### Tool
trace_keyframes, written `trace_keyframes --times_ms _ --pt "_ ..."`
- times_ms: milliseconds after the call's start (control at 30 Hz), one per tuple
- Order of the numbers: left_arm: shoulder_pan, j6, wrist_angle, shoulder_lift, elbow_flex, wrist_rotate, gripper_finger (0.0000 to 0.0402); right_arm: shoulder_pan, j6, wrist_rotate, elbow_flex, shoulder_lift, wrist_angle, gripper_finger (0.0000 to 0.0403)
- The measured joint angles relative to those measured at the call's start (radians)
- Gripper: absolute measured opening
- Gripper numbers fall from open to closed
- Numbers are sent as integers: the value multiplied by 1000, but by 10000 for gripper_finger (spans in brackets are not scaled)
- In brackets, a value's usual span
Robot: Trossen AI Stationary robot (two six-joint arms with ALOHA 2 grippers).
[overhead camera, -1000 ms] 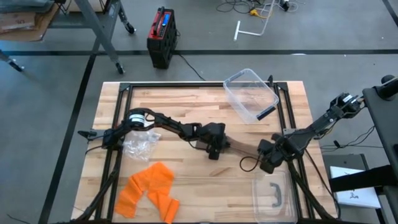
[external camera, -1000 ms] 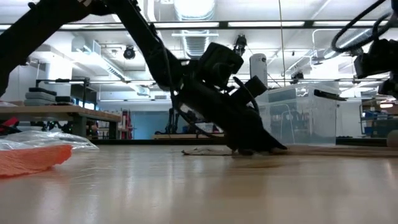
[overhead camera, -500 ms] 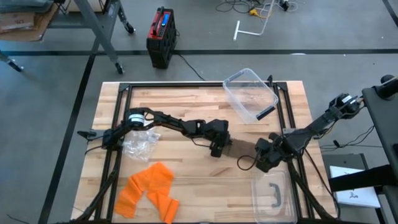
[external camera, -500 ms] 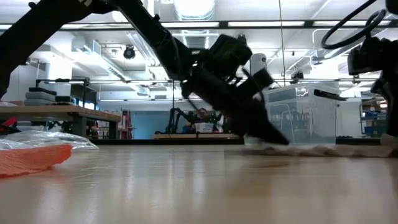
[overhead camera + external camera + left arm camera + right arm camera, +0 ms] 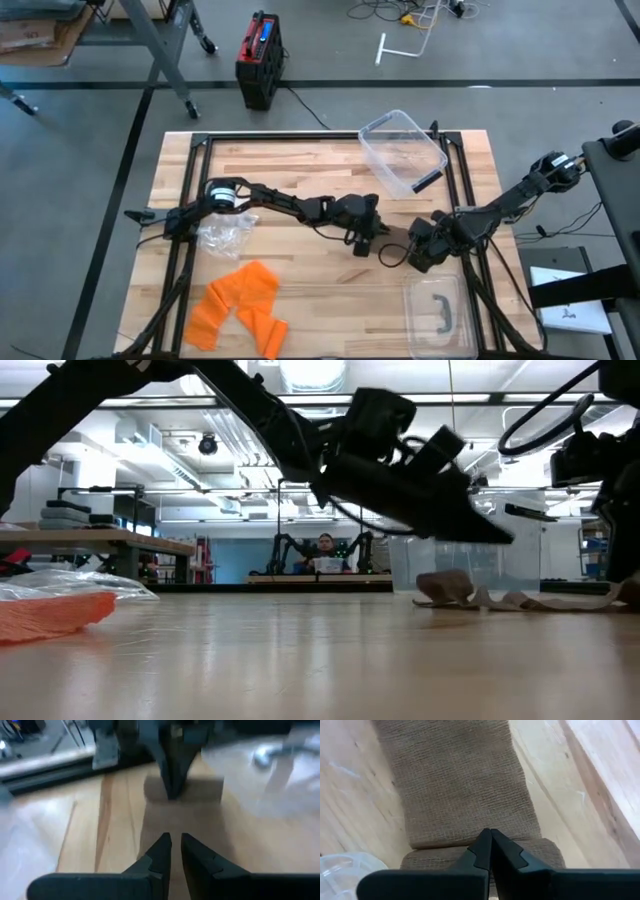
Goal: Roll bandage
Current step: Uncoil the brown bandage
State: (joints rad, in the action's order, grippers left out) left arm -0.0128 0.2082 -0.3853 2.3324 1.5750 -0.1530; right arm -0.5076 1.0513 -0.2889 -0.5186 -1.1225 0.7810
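bandage: brown strip flat on the surface, partly rolled
left gripper: lifted above bandage, fingers nearly closed, empty
right gripper: fingers closed at the roll

— What do we see of our own build?
— Two dark, jointed arms with black cables looped alongside; the left arm carries a white ring marking, and both grippers taper into matte black wedge fingers.

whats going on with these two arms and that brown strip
Two robot arms are rolling up a tan bandage on a wooden table. The right gripper, shut, presses on the rolled end. The left gripper, nearly closed and holding nothing, hovers above the flat part. Orange cloth lies off to the side.
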Motion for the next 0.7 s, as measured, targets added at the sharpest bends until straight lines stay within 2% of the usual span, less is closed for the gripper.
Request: trace_keyframes --times_ms 133,333,500,600,700 --pt "24 -56 -22 65 102 13 36 0 -24 9 0 0 -7 2" --pt "39 -98 37 268 348 13 36 0 -52 8 2 0 -10 2" --pt "41 -123 81 381 512 13 36 0 -68 0 13 1 -15 2" --pt "43 -109 143 420 578 13 36 0 -67 -17 19 1 -17 2" --pt "41 -71 221 428 593 15 36 0 -66 -45 24 0 -19 2"
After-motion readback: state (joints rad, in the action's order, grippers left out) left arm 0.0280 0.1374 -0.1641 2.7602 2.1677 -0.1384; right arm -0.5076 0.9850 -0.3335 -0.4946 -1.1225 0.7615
